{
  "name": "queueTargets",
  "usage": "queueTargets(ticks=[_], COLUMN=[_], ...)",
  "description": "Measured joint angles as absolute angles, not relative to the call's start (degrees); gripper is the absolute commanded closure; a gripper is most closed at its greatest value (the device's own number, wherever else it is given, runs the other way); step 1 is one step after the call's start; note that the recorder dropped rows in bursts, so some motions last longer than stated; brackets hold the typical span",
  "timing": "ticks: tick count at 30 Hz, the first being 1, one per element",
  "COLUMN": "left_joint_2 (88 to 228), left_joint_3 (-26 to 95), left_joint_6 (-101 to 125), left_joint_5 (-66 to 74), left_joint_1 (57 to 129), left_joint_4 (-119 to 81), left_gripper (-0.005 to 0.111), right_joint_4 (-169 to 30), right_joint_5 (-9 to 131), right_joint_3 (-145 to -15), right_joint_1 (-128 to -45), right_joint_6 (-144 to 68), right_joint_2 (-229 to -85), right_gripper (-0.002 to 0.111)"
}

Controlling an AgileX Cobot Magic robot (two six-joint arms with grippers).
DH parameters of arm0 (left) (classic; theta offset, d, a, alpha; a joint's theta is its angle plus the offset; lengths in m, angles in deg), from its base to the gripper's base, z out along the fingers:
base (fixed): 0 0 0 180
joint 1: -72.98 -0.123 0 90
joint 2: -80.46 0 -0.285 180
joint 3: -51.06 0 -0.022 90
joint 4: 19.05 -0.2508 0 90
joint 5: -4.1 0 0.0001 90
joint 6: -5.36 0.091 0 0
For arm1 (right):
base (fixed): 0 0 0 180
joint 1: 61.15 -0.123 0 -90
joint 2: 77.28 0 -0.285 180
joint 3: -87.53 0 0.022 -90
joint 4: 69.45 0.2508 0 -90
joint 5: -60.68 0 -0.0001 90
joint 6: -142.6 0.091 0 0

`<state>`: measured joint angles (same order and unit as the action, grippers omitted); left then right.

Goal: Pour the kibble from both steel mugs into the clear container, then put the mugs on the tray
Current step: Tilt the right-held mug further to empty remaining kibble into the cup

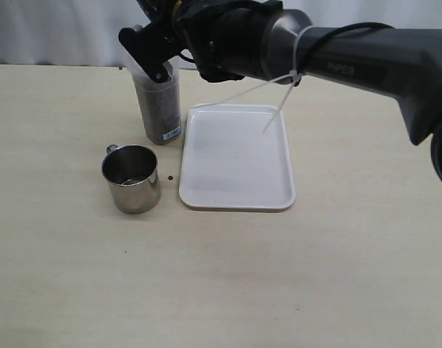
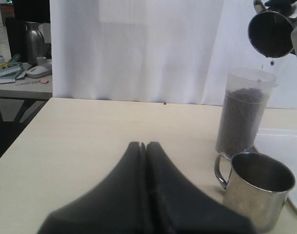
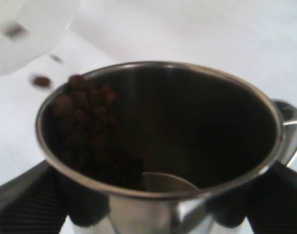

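An empty shiny steel mug (image 1: 131,177) sits left of the flat white tray (image 1: 235,159); the right end effector (image 3: 151,197) clamps its stiff, slippery twin mug (image 2: 271,33) across the walls above the tall clear container (image 1: 158,109), the left end effector (image 2: 145,146) pressed together.

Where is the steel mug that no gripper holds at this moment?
The free steel mug stands upright on the table, left of centre in the exterior view, in front of the clear container and beside the tray's left edge.

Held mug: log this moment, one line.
right gripper: grips held mug, tilted; kibble: falling into clear container; other mug: on table; left gripper: shut
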<state>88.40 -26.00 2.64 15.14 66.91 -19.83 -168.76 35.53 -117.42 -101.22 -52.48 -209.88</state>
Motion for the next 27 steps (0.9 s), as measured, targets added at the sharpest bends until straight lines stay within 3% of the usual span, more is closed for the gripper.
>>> queueTargets(ticks=[27], left_joint_2=[88.4], left_joint_3=[-26.0], left_joint_6=[2.6], left_joint_5=[15.1], left_joint_1=[66.9], left_joint_4=[-19.8], left_gripper=[0.107], right_joint_4=[-168.8], right_joint_5=[34.1], right_joint_3=[-117.4], right_joint_1=[-102.6], right_joint_6=[-61.0], right_joint_2=[-209.9], right_gripper=[0.104])
